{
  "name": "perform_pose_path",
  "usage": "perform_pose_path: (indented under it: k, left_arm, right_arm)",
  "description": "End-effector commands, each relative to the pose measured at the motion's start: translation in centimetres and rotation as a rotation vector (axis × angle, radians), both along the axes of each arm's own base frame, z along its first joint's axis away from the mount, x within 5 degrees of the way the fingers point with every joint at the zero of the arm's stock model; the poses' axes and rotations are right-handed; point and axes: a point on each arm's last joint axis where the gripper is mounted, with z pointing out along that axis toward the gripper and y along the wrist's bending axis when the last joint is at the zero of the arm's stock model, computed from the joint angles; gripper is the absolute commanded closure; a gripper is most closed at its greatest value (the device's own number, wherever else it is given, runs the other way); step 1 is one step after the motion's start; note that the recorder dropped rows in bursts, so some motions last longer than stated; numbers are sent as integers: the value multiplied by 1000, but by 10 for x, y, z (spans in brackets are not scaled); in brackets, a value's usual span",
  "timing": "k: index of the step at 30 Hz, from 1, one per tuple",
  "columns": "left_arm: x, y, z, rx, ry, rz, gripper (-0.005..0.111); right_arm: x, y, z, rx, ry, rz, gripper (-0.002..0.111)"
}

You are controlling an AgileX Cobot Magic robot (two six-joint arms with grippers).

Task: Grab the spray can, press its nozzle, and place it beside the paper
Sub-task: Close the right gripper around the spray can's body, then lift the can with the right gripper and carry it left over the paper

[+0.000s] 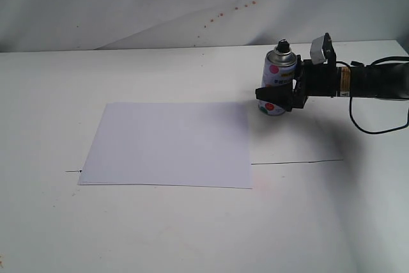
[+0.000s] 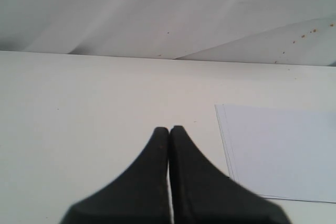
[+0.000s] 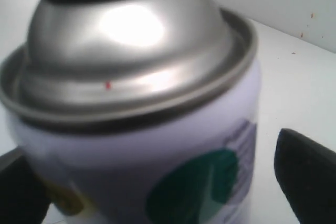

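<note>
The spray can [image 1: 278, 72] stands upright on the table just off the paper's [image 1: 169, 143] far right corner, its black nozzle [image 1: 282, 45] on top. My right gripper [image 1: 277, 96] reaches in from the right, open, with its jaws on either side of the can's lower body. In the right wrist view the can [image 3: 142, 145] fills the frame and one finger [image 3: 305, 177] stands apart from it; the nozzle is cut off there. In the left wrist view my left gripper [image 2: 169, 128] is shut and empty above bare table, with the paper [image 2: 283, 150] beside it.
A thin black line [image 1: 294, 162] runs across the table by the paper's near right corner. A black cable [image 1: 378, 130] loops under the right arm. A white creased backdrop [image 1: 192, 4] with reddish specks rises behind the table's far edge.
</note>
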Motion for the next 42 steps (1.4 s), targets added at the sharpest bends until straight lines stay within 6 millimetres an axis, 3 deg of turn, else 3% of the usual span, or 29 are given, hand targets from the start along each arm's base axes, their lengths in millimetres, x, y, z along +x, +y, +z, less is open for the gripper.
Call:
perform_pose_path:
  k: [1,5,13,20,33,37,42]
  left_arm:
    - [0,0,0,0,-10,-3,107]
    - [0,0,0,0,-10,-3,107]
    - [0,0,0,0,-10,-3,107]
    - [0,0,0,0,-10,-3,107]
    - [0,0,0,0,-10,-3,107]
    - [0,0,0,0,-10,-3,107]
    - [0,0,0,0,-10,-3,107]
  right_arm:
    - [1,1,3,10,-5,3,15]
    - [1,1,3,2,-3,10,36]
    - [-1,1,1,-21,2,32,109]
    - [0,1,16,-24,-17,29,108]
    - [-8,5,129,-139,-101,28,108]
    - [-10,23,151,-133,-109,33,108]
    - [-10,62,163,-134,-91,39,108]
